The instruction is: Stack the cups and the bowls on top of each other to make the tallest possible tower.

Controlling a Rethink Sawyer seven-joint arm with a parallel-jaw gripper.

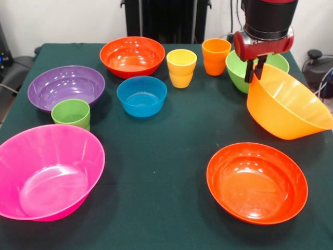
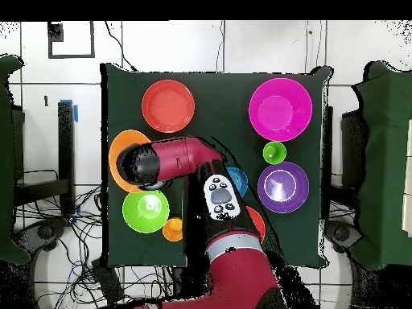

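My gripper [image 1: 256, 72] is shut on the far rim of the large light orange bowl [image 1: 286, 107], which hangs tilted at the right side of the table. In the overhead view the arm covers most of this bowl [image 2: 119, 149]. Behind it stand the lime green bowl [image 1: 235, 67] and the orange cup [image 1: 216, 56]. The yellow cup [image 1: 181, 67], the blue bowl [image 1: 141, 95] and a red-orange bowl [image 1: 132, 54] sit at the far middle. The purple bowl [image 1: 66, 86], green cup [image 1: 71, 113] and pink bowl [image 1: 47, 174] are on the left. A second red-orange bowl [image 1: 256, 182] is at the near right.
The table has a dark green cloth [image 1: 166, 156]. All bowls and cups but the held bowl stand apart and open side up, none stacked. In the overhead view the arm [image 2: 181, 157] crosses over the yellow cup and part of the blue bowl [image 2: 240, 179].
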